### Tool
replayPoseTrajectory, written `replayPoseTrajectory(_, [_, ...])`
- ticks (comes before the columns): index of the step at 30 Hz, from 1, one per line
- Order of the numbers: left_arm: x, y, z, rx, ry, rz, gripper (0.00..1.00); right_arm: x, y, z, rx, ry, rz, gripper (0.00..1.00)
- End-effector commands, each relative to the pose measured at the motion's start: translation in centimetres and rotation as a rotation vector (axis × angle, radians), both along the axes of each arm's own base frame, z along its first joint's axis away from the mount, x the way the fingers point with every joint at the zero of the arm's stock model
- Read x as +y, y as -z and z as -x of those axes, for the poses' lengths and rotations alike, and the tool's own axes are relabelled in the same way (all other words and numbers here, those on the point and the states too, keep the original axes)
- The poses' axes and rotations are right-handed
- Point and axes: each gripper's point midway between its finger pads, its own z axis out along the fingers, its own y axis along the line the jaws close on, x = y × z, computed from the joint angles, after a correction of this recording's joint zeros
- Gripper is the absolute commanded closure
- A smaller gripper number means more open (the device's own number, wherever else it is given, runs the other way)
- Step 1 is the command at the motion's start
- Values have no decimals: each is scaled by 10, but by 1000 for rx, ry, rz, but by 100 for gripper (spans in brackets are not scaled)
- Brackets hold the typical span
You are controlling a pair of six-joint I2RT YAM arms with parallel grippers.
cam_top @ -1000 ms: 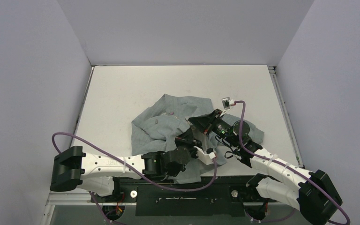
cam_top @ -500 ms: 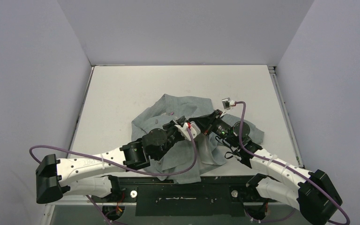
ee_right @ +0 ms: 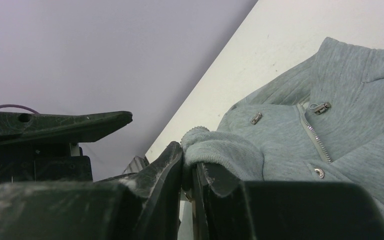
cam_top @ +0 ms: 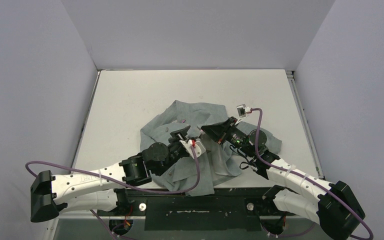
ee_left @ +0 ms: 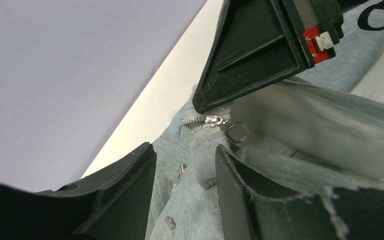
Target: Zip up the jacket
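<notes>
The light grey jacket [cam_top: 180, 117] lies crumpled in the middle of the table. My right gripper [cam_top: 211, 131] is shut on a ribbed fold of the jacket [ee_right: 220, 150], with its jaws [ee_right: 187, 155] pressed together on the cloth. In the left wrist view the right gripper [ee_left: 260, 50] holds the cloth right at the silver zipper slider [ee_left: 215, 120], whose ring pull [ee_left: 237, 132] hangs free. My left gripper [ee_left: 185, 150] is open just below the slider, with grey cloth between its fingers [ee_left: 130, 185]. It sits beside the right gripper in the top view [cam_top: 184, 134]. The zipper teeth [ee_right: 314, 135] run open across the jacket.
The white table [cam_top: 130, 95] has walls at the back and on both sides. A purple cable [cam_top: 195, 170] loops from the left arm over the jacket's near part. A small white connector [cam_top: 241, 108] on the right arm's cable hangs above the jacket's right side.
My left arm has swung from the jacket's near edge forward and left. Its gripper now sits at the middle of the jacket beside the right gripper. The right arm has not moved.
</notes>
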Motion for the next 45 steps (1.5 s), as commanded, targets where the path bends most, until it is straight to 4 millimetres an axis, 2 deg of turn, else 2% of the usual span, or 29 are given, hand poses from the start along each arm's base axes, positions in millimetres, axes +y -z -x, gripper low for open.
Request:
replayPoseTrajectory(1, [11, -27, -2, 33, -43, 202, 53, -2, -24, 1, -67, 2, -59, 84])
replayPoseTrajectory(8, [16, -29, 3, 161, -49, 427, 52, -2, -21, 2, -53, -2, -57, 66])
replayPoseTrajectory(11, [29, -34, 0, 179, -92, 522, 47, -3, -19, 4, -44, -2, -53, 60])
replayPoseTrajectory(17, [42, -35, -7, 199, -131, 592, 45, -7, -12, 9, -22, -2, -44, 56])
replayPoseTrajectory(27, [42, -36, -9, 211, -132, 619, 45, -4, -5, 22, -29, -67, -12, 48])
replayPoseTrajectory(37, [42, -36, -10, 234, -133, 679, 45, -3, 12, 33, -87, -133, 127, 46])
replayPoseTrajectory(45, [47, -32, -10, 251, -148, 705, 45, -12, 2, 48, -166, -177, 253, 44])
